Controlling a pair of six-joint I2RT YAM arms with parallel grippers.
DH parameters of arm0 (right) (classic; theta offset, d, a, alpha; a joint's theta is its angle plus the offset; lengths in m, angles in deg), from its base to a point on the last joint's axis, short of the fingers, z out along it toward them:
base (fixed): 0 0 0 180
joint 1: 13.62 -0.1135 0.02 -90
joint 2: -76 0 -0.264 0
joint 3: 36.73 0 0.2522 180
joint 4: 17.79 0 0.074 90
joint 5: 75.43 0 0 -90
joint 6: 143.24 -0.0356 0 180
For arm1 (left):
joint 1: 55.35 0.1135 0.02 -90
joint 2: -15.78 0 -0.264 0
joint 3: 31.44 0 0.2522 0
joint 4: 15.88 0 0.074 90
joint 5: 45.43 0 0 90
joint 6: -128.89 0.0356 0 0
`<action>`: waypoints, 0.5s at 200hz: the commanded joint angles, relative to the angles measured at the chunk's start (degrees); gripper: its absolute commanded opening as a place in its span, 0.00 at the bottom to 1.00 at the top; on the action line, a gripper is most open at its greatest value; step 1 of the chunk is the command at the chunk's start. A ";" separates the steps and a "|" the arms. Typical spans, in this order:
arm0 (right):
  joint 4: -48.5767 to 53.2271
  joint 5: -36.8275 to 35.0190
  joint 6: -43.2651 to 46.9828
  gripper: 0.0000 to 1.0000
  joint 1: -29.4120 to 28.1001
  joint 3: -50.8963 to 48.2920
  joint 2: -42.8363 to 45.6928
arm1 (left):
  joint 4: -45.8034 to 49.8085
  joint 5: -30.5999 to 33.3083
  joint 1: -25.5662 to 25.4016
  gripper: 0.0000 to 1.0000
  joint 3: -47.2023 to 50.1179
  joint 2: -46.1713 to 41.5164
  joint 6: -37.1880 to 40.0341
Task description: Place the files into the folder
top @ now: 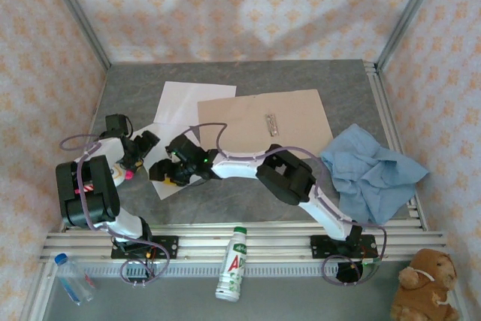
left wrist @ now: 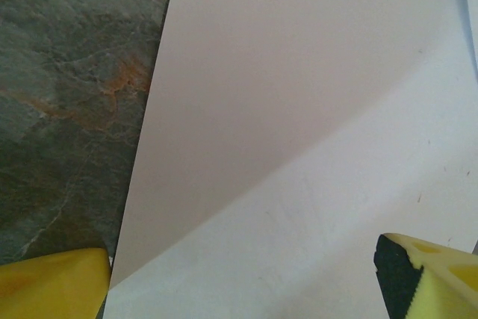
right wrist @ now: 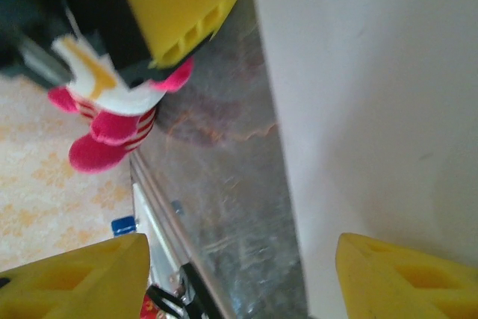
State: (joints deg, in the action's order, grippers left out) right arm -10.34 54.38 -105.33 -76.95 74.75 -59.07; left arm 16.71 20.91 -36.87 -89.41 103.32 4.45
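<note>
Fingers [left wrist: 52, 285] of your left gripper [left wrist: 239, 278] stand spread over the files [left wrist: 299, 110]; the right gripper [right wrist: 239, 274] straddles a sheet edge, also spread (nothing pinched). You look to be at the pickup: next, pinch that edge and slide it toward the folder [top: 285, 122] lying just right of them.

The top camera looks down from above and behind the arms [top: 285, 174], taking in the whole bench [top: 346, 88] from afar. Both wrist cameras sit very close over the white paper [left wrist: 314, 110], sharing its edge and the grey bench beside it.
</note>
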 commanded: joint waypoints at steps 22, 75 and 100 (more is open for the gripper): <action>8.56 -0.44 7.23 0.68 1.98 2.55 5.12 | -4.34 0.43 -0.07 0.97 -2.19 1.84 2.79; 22.49 -3.03 20.08 0.68 9.66 2.94 12.02 | 2.91 5.88 -1.80 0.95 -6.83 -0.56 6.35; 24.03 -3.14 22.46 0.67 12.99 2.30 13.67 | 7.79 11.88 -5.94 0.91 -9.66 -3.51 7.50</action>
State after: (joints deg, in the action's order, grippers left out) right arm 8.57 52.89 -88.61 -66.13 75.80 -48.73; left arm 19.86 25.66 -39.34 -95.62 103.61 8.60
